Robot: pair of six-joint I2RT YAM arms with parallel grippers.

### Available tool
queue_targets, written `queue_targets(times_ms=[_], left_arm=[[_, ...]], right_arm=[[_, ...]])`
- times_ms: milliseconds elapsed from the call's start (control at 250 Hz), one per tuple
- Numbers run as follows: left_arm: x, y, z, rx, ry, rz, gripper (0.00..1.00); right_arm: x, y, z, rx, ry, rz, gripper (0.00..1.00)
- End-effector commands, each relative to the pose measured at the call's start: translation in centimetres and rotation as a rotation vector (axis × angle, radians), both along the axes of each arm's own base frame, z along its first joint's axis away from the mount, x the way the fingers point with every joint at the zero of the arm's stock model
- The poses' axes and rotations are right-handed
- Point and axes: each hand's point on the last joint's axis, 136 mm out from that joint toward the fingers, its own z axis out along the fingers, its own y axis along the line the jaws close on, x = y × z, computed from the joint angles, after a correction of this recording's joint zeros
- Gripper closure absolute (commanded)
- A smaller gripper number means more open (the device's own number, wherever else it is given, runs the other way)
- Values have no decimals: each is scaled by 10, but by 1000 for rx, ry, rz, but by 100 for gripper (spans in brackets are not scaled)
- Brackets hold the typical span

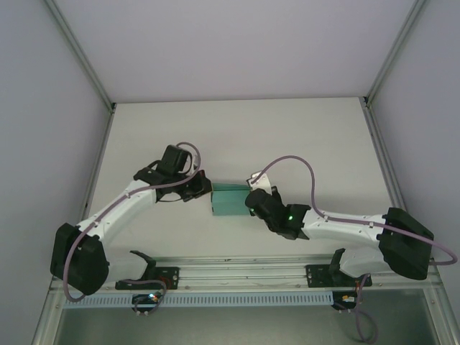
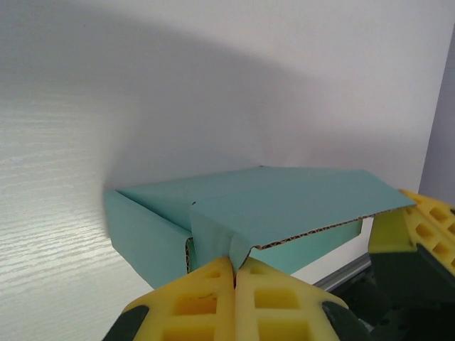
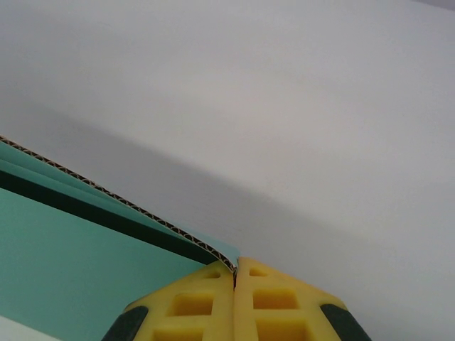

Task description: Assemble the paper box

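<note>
The teal-green paper box [image 1: 228,200] lies at the table's middle between both arms. My left gripper [image 1: 204,188] is at its left side; in the left wrist view its yellow fingers [image 2: 206,298] are shut on a folded flap of the paper box [image 2: 284,206], whose lid panel stands partly raised. My right gripper [image 1: 251,199] is at the box's right side. In the right wrist view its yellow fingers [image 3: 206,302] are pinched on the corner of a corrugated card panel of the paper box [image 3: 78,263]. The other gripper's yellow pad [image 2: 419,227] shows at the left wrist view's right edge.
The white table [image 1: 237,136] is walled by grey panels at the back and sides. A metal rail [image 1: 244,269] with the arm bases runs along the near edge. Purple cables loop over both arms.
</note>
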Motion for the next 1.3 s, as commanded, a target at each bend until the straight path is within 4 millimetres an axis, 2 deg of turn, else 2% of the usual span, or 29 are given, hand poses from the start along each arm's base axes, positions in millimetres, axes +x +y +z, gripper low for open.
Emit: queue_targets(times_ms=[0,112,347,479,671,867,962,1010,1098,1162,1230,1298], left_arm=[[-3,-8,16,-72,-3,3,100],[-9,8,1,60,-32,-26,100],[-41,5,-46,145,-41,-121,100],[-60,16,-68,238,-29,-139,100],[-79,33,-78,340,-38,-164,100],[-85,41,-84,379,-48,-175,100],[-85,46,-90,417,-43,-175,100],[-84,46,-90,425,-46,-173,100],[-81,42,-88,417,-56,-180,100],[-78,40,-85,415,-67,-186,100],[-78,39,-84,418,-73,-195,100],[-77,39,-83,419,-74,-197,100]], right_arm=[[-17,-10,-37,-157,77,39,100],[-19,-8,-34,-131,65,50,100],[-23,-11,-36,-89,56,51,100],[-27,-12,-37,-86,57,57,100],[-33,-17,-35,-59,48,66,100],[-41,-12,-40,-50,62,145,97],[-44,-13,-40,-44,74,152,88],[-44,-11,-36,-26,69,159,79],[-45,-9,-24,3,55,174,72],[-46,-8,-13,34,44,183,61],[-46,-9,-1,76,36,190,39],[-44,-9,15,138,34,204,26]])
